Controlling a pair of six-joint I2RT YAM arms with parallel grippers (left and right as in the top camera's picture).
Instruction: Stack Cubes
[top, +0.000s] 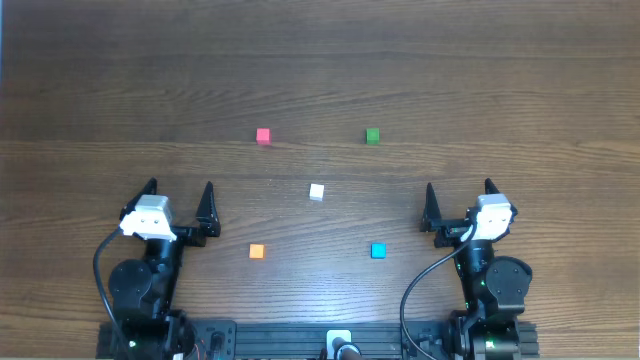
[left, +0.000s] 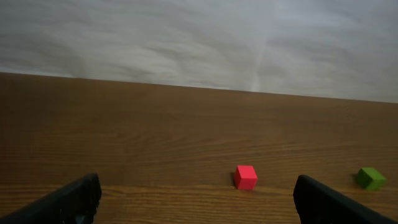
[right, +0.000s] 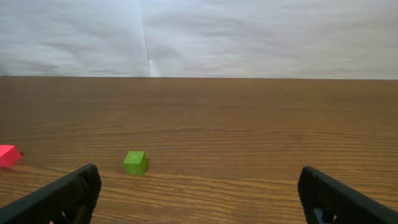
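Five small cubes lie apart, none stacked, on a wood-grain table (top: 120, 80). Seen from the top view, the white cube (top: 317, 191) sits at the middle of the group. The pink cube (top: 263, 135) lies between 10 and 11 o'clock from it and the green cube (top: 372, 135) between 1 and 2 o'clock. The orange cube (top: 257, 251) lies between 7 and 8 o'clock and the blue cube (top: 378, 250) between 4 and 5 o'clock. None of the five touches another. The left gripper (top: 180, 185) stands at about 9 o'clock from the white cube, well clear of it, fingers spread wide and holding nothing. The orange cube lies near it, at about 4 o'clock. The right gripper (top: 459, 185) stands at about 3 o'clock from the white cube, likewise spread wide and empty, with the blue cube near it at about 8 o'clock. In the left wrist view the pink cube rests on the wood between the two dark fingers and farther off, with the green cube beside it. In the right wrist view the green cube sits ahead and the pink one is at the frame's edge. A pale wall (right: 261, 37) rises behind the table's far edge.
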